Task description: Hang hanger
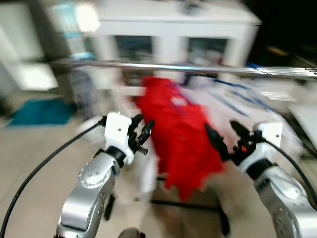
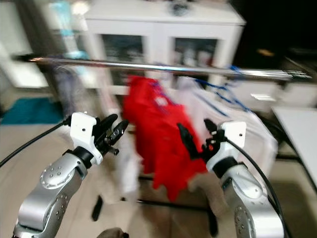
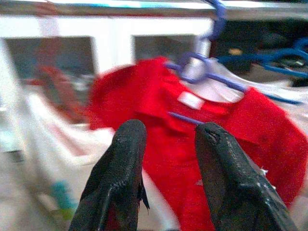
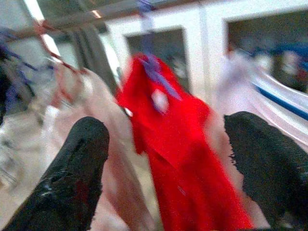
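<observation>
Our left gripper [image 1: 142, 130] and right gripper [image 1: 224, 135], both spread apart and empty, flank the red shirt on its blue plastic hanger [image 3: 204, 72], already hooked on the silver rail [image 1: 198, 68] at 12 o'clock. Looks hung; next we'd just back off.

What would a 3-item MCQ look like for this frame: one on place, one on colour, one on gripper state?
1. Where does the red shirt hang?
A. On the silver metal rail
B. On the floor
C. In the white cabinet

2. What colour is the plastic hanger that carries the shirt?
A. Green
B. Blue
C. Yellow

3. What state is the right gripper in?
A. Shut on the shirt
B. Shut, empty
C. Open, empty

Key: 1 A, the hanger's hook goes up to the rail; 2 B, blue in the left wrist view; 3 C, its fingers stand wide apart, shirt beyond them.
</observation>
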